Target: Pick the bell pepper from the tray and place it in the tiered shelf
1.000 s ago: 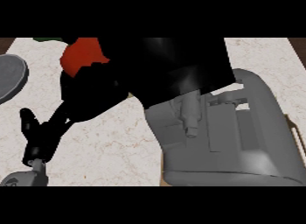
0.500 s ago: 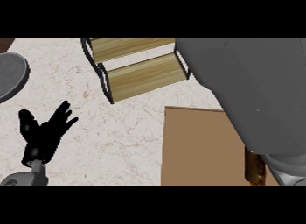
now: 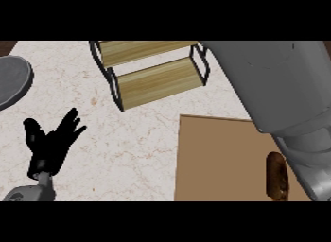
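L robot hand (image 3: 52, 142) rests low-left over the surface (image 3: 133, 156), fingers spread upward, released, holding nothing. R forearm (image 3: 287, 94) crosses the tray (image 3: 221, 160); R robot hand out of view.

Grey plate (image 3: 4, 82) on counter, brown pastry (image 3: 277, 176) on tray.

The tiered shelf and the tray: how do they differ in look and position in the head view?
The tiered shelf has a thin black frame holding two light, streaked wooden boards; the tray is one flat, plain brown board with no frame. The tiered shelf stands at the counter's far side, near the top of the view; the tray lies nearer the robot, at lower right, partly under the right forearm. Both are wood-coloured and rest on the counter.
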